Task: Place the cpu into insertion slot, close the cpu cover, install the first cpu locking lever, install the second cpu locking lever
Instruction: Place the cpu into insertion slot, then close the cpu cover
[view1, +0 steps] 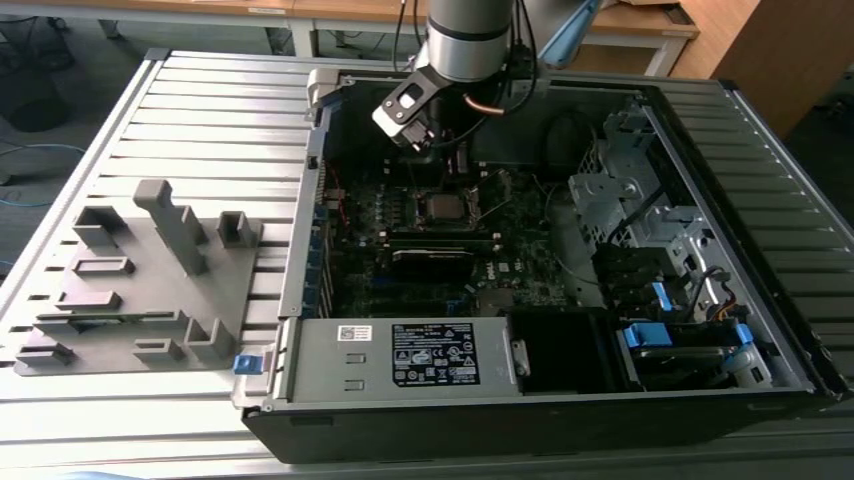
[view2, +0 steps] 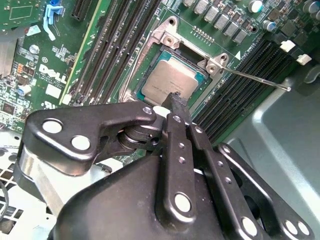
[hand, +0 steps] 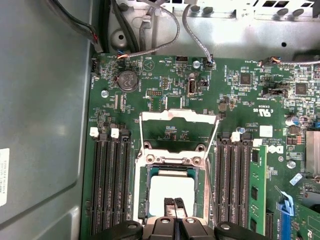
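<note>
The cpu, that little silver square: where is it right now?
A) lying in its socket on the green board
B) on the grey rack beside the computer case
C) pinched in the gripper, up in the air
A: in the first wrist view the cpu lies flat in the insertion slot, with the cpu cover swung open.

One cpu (hand: 172, 192), one insertion slot (hand: 141, 200), one cpu cover (hand: 178, 116). Two thin wire levers (hand: 141, 137). One gripper (hand: 175, 201). Two banks of long black memory slots (hand: 111, 175), count per bank hard to tell. One round battery (hand: 127, 79). One open computer case (view1: 534, 425), one labelled power supply (view1: 400, 355), one grey rack (view1: 134, 300), one slatted counter (view1: 200, 110)
</note>
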